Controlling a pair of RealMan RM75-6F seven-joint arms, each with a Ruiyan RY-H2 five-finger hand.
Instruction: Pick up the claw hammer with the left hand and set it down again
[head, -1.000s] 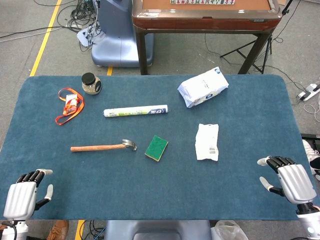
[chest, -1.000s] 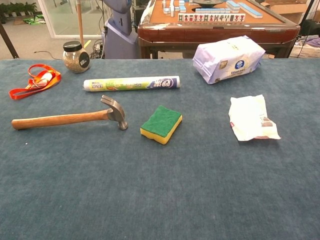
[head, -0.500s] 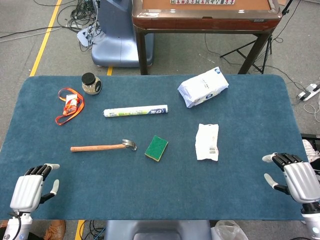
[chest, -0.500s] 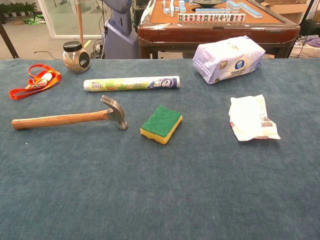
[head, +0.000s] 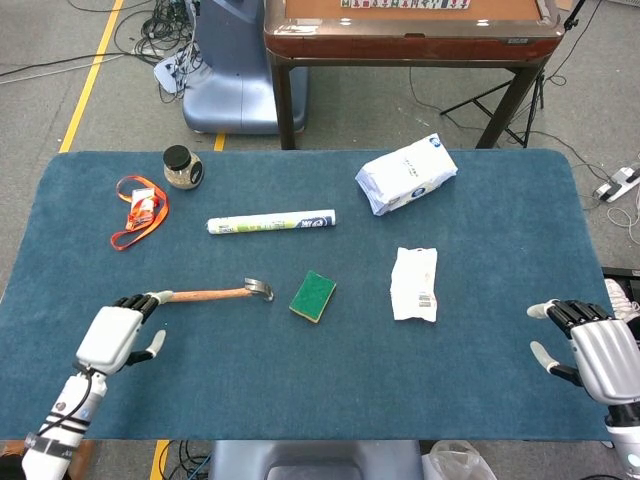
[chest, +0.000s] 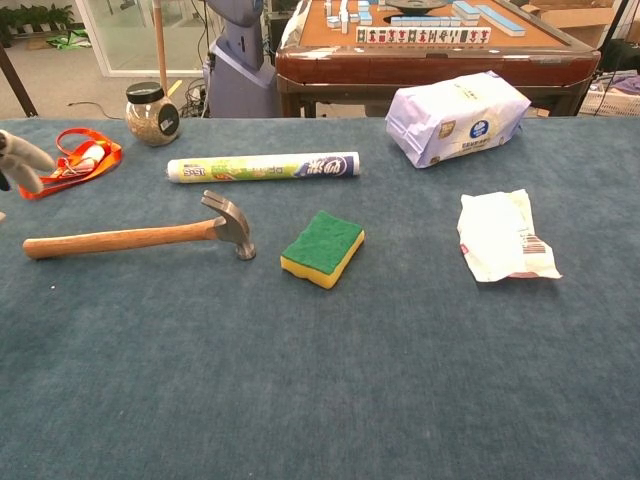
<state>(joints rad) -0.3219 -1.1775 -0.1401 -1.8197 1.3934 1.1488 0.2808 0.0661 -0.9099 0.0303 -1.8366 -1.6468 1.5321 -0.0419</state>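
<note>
The claw hammer (head: 215, 293) (chest: 140, 237) lies flat on the blue table, wooden handle pointing left, steel head toward the sponge. My left hand (head: 115, 335) hovers at the handle's free end, fingers spread and holding nothing; its fingertips (head: 140, 300) reach just over that end. In the chest view only a bit of the left hand (chest: 20, 158) shows at the left edge, above the handle. My right hand (head: 590, 350) stays open at the table's front right corner, far from the hammer.
A green and yellow sponge (head: 313, 296) lies just right of the hammer head. Behind the hammer are a rolled tube (head: 270, 221), an orange lanyard (head: 140, 210) and a small jar (head: 182, 167). A white wrapper (head: 415, 284) and a tissue pack (head: 405, 174) lie to the right.
My left hand has moved forward and inward from the front left corner to the hammer handle's end. The right hand has drifted slightly outward. The hammer has not moved.
</note>
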